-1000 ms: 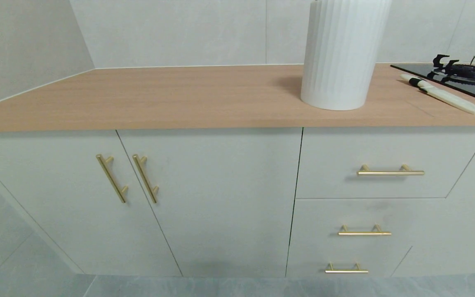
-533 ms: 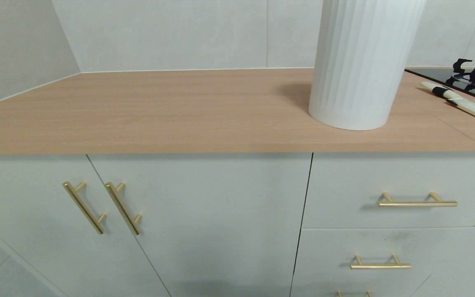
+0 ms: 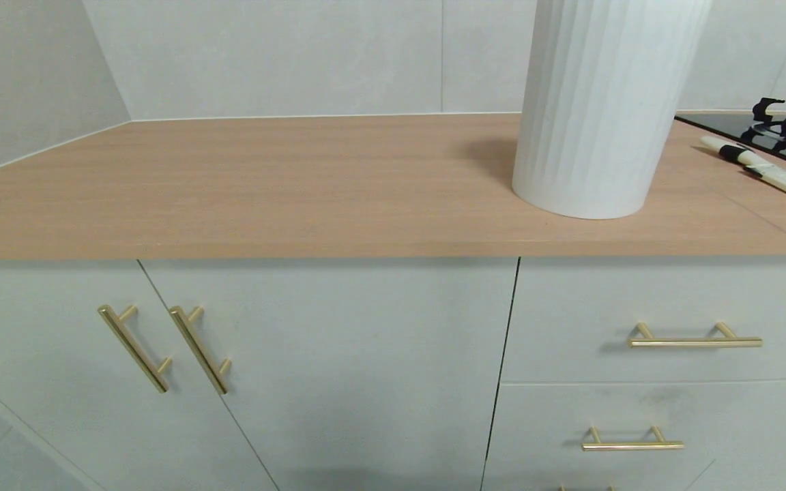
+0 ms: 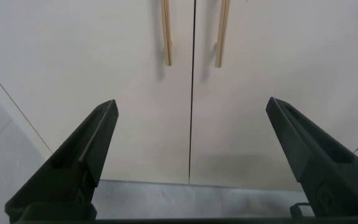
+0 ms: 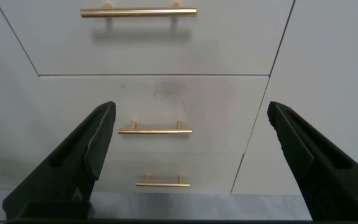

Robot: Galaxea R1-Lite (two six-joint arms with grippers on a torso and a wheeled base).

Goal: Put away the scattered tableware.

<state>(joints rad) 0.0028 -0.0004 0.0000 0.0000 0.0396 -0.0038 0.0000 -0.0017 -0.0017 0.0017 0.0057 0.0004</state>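
Observation:
A cream knife (image 3: 775,176) with a black band lies on the wooden counter (image 3: 263,184) at the far right, beside the black stove (image 3: 785,133). A tall white ribbed holder (image 3: 601,109) stands on the counter right of centre. My left gripper (image 4: 191,118) is open, low in front of the double cabinet doors with their gold handles (image 4: 166,31). My right gripper (image 5: 191,121) is open too, low in front of the stacked drawers, facing the middle drawer handle (image 5: 155,129). Neither holds anything.
White cabinet doors with two slanted gold handles (image 3: 164,348) sit under the counter's left part. Drawers with gold bar handles (image 3: 694,338) are at the right. Tiled walls close the counter at the back and left.
The head view has shifted closer and slightly up, so counter, holder and cabinets sit lower and larger. The things themselves have not moved.

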